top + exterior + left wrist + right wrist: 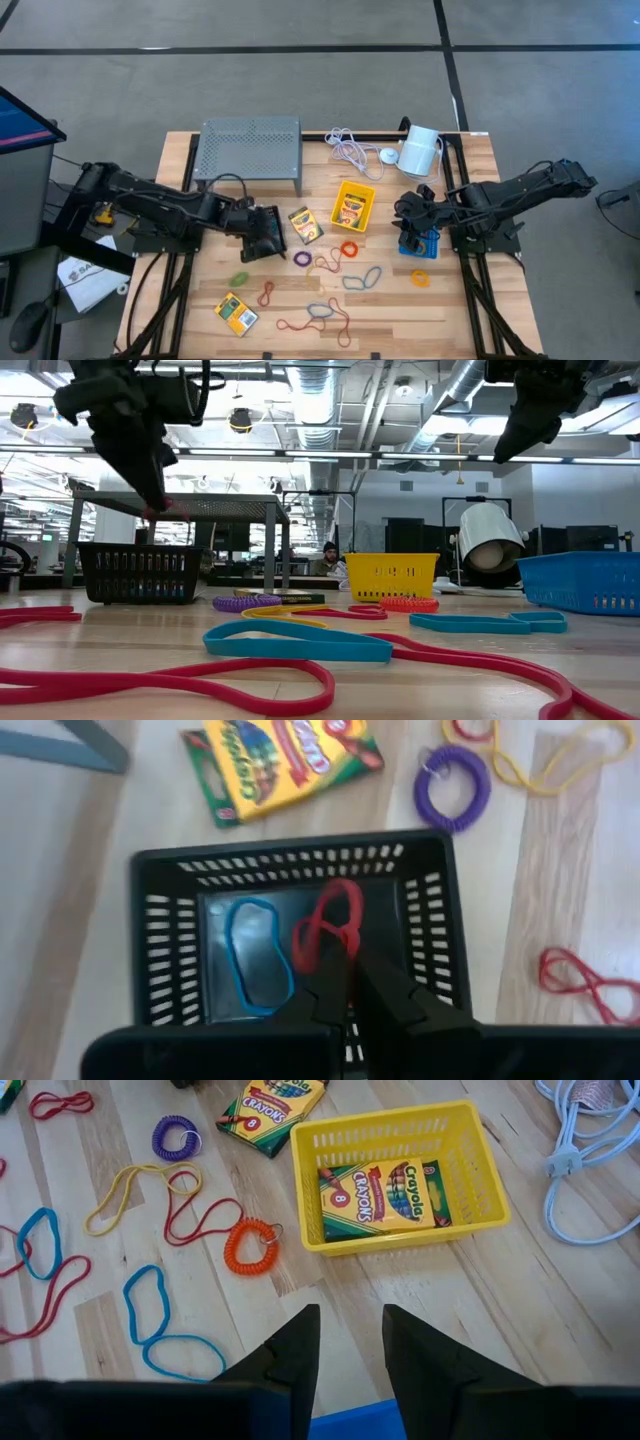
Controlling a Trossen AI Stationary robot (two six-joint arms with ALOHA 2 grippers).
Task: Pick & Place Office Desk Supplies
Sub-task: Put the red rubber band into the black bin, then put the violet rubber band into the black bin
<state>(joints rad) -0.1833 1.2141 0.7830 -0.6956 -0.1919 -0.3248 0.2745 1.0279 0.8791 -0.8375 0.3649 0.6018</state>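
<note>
My left gripper [266,240] hangs over the black bin [290,860], shut on a red rubber band [330,925]. A blue band [255,955] lies on the bin's floor. My right gripper [350,1330] stands open and holds nothing, above the blue bin [418,244] at the table's right. The yellow bin [400,1130] holds one crayon box [380,1198]. Another crayon box [305,224] lies beside the black bin, and a third [236,314] near the front left. Several coloured bands [330,262] lie loose on the table's middle. My left gripper pinches the red band between its two fingertips [335,982], with the loop bunched up [340,915] just past them. The fingers slant down from the table's left. In the low view the band [166,512] is lifted clear, above the black bin's rim [140,548].
A grey perforated metal stand [250,145] sits at the far left. A white cable [350,150] and a white cylinder [420,150] lie at the far right. An orange coil [250,1246] and a purple coil [175,1137] lie among the bands.
</note>
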